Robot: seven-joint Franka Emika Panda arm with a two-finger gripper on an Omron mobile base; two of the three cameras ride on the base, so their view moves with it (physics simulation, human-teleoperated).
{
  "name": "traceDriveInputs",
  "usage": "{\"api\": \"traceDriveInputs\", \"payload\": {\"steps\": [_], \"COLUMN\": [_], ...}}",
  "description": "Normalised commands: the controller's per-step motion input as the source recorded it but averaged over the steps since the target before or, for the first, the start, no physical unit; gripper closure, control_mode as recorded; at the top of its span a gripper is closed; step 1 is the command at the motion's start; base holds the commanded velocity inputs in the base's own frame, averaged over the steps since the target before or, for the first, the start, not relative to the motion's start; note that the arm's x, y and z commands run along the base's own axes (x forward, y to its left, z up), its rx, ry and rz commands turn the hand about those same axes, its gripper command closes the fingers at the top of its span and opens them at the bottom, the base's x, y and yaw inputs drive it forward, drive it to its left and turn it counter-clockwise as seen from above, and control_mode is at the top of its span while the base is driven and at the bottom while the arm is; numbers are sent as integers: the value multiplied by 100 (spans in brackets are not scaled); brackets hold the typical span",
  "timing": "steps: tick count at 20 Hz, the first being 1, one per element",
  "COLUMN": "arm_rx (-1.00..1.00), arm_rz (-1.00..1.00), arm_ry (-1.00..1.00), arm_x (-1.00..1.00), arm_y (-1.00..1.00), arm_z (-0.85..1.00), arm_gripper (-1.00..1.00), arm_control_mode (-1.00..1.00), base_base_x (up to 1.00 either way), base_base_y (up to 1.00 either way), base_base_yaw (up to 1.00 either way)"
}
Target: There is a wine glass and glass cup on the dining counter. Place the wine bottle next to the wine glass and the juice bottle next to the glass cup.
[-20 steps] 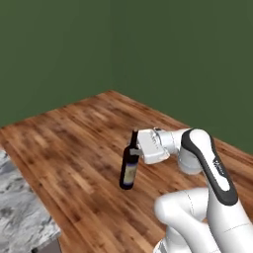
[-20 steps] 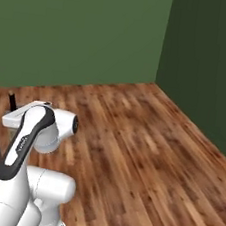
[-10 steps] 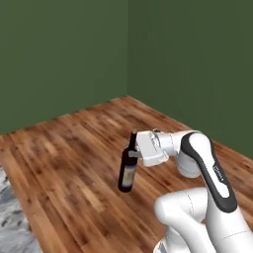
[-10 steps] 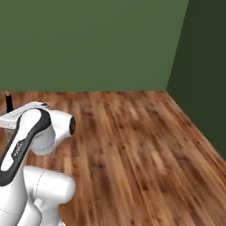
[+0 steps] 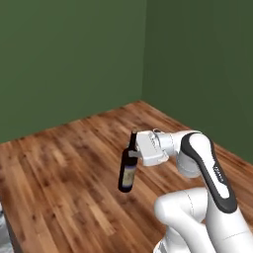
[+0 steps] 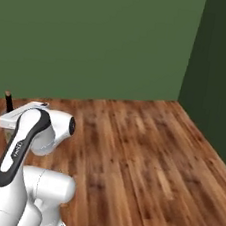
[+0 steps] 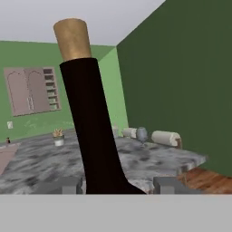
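Observation:
My gripper [image 5: 134, 154] is shut on the upper body of the wine bottle [image 5: 127, 172], a dark bottle with a pale label that hangs upright above the wooden floor. Its neck top [image 6: 7, 100] pokes up behind the arm in the right base view. In the hand view the black neck and tan cork [image 7: 72, 38] rise between the fingertips [image 7: 61, 186]. Beyond them lies the marbled dining counter [image 7: 154, 158], with the greyish stemmed wine glass [image 7: 142, 134] near its far right end. The juice bottle and the glass cup are out of view.
Dark green walls meet in a corner [image 5: 144, 54] ahead, over open wood floor [image 6: 145, 154]. On the counter stand a pale roll [image 7: 166, 137] and a small potted plant [image 7: 58, 137]. A sliver of marbled top [image 5: 3, 232] sits at the lower left.
The whole picture has shifted in both base views: the camera has turned, and the marbled top has slid almost out at the left. The bottle stays held by its upper body.

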Motion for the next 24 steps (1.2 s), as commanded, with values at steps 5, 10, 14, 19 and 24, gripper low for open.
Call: {"api": "traceDriveInputs", "payload": {"steps": [5, 10, 14, 19, 24], "arm_rx": [0, 0, 0, 0, 0], "arm_rz": [0, 0, 0, 0, 0], "arm_ry": [0, 0, 0, 0, 0], "arm_x": [0, 0, 0, 0, 0], "arm_y": [0, 0, 0, 0, 0], "arm_z": [0, 0, 0, 0, 0], "arm_gripper": [100, 100, 100, 100, 100], "arm_control_mode": [100, 100, 100, 100, 100], "base_base_x": [81, 78, 78, 78, 78], "base_base_y": [-6, -6, -9, -10, -10], "base_base_yaw": [29, 34, 33, 31, 31]}}
